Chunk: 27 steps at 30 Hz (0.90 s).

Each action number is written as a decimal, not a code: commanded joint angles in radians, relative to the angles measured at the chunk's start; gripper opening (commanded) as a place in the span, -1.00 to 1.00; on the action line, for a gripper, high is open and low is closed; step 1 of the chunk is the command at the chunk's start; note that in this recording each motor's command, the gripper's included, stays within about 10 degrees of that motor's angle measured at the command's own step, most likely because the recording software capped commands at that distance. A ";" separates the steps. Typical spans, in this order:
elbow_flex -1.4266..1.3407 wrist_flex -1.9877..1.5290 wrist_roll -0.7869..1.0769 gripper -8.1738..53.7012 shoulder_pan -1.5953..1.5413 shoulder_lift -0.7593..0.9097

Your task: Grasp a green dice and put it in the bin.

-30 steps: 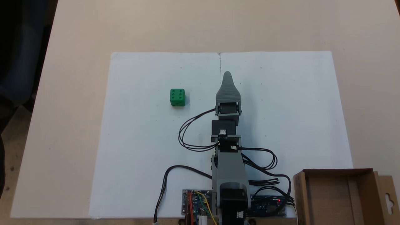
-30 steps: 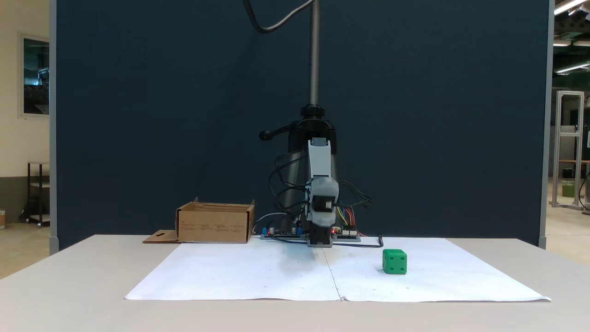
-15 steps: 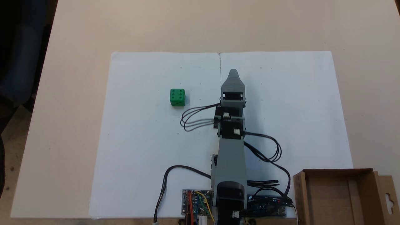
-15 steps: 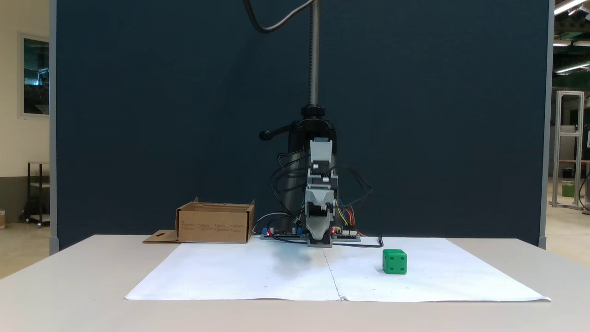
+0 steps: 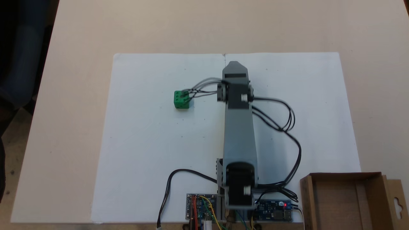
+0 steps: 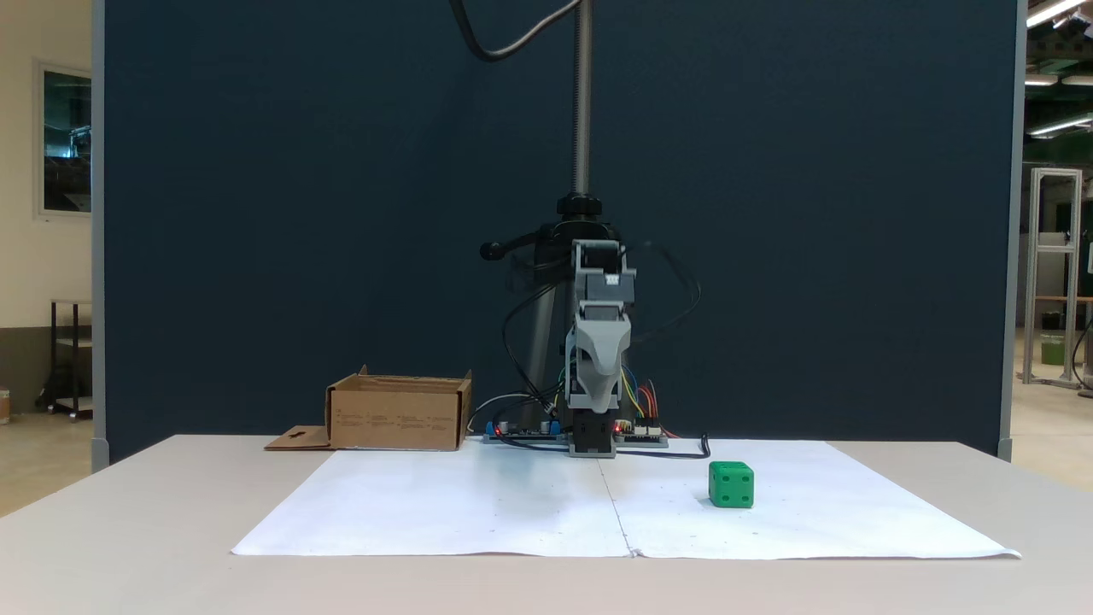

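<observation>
One table [image 5: 367, 32], one white paper sheet [image 5: 143, 143] lying on it, one arm. One bin [image 5: 343, 201] is sitting at the sheet's lower right corner in a fixed view, open side up. One gripper [image 6: 595, 395] is hanging above the sheet's midline, tilted well forward; jaws overlapping, grip state unreadable. One green dice [image 5: 181, 99] is resting square on the sheet, six pips up, a cube with no long axis, bare paper around it, well apart from the bin.
</observation>
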<state>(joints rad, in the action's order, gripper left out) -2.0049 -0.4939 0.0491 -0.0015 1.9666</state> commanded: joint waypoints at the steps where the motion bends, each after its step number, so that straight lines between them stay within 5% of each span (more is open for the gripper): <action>1: 0.146 -0.164 -0.064 0.70 -0.037 -0.060; 10: 0.746 -0.673 -0.379 0.69 -0.161 -0.319; 27: 0.885 -0.755 -0.618 0.66 -0.471 -0.454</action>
<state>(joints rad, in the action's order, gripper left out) -1.1873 -1.1858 -0.4694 -0.4495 1.5079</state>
